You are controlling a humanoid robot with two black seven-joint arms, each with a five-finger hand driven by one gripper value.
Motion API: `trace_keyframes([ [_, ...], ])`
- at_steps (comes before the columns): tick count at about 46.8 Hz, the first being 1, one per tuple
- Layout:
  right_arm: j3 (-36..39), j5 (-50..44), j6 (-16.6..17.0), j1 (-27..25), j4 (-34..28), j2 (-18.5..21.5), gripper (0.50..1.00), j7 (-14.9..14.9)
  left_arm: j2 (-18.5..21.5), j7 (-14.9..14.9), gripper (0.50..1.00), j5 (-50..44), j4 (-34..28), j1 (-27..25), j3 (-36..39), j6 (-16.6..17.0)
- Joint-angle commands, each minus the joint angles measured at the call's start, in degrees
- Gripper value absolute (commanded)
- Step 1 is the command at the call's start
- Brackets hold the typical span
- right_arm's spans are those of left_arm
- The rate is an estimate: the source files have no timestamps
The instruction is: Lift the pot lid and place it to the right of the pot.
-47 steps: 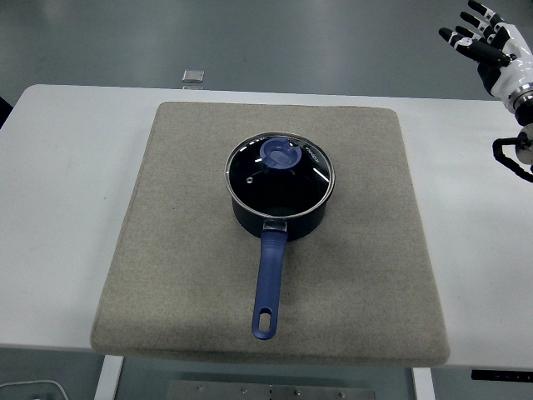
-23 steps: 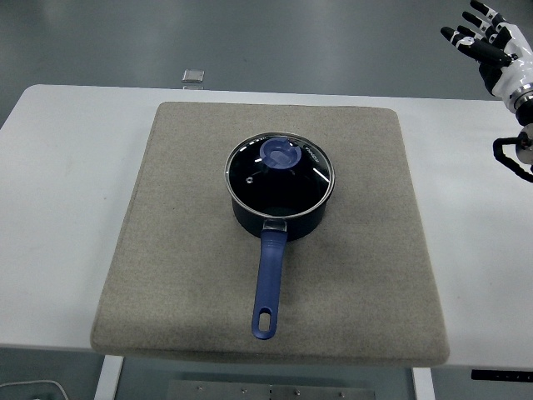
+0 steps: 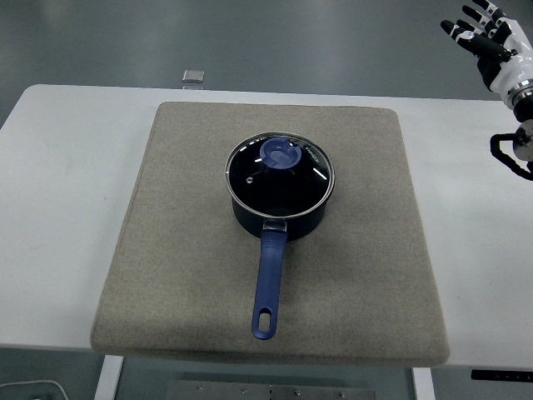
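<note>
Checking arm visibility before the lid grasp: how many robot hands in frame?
1. The right hand is at the top right corner, fingers spread, holding nothing, far from the pot lid. The left hand is out of view.

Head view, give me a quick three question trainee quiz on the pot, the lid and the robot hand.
1. True or false: the lid sits on the pot.
2. Toward which table edge does the pot's handle point? A) far B) near C) left
3. Fill in: the right hand, fingers spread, is at the picture's top ____ corner.

Key: 1 true. 2 B. 3 right; it holds nothing and is well away from the grey mat.
</note>
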Motion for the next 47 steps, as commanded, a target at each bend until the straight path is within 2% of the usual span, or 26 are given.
trace_keyframes([
  [1,0.0,0.0,-0.3,-0.1,0.0,-0.1,0.909,0.0,0.0,0.0,1.000,0.0,0.0,0.1,0.0,0.0],
  [32,-0.1,-0.7,-0.3,-1.6,0.1,-0.4,0.911,-0.1,0.0,0.0,1.000,0.0,0.0,0.1,0.0,0.0],
  [47,-0.5,-1.0,1.7,-1.8,0.1,-1.0,0.909,-0.2,0.0,0.0,1.000,0.0,0.0,0.1,0.0,0.0],
])
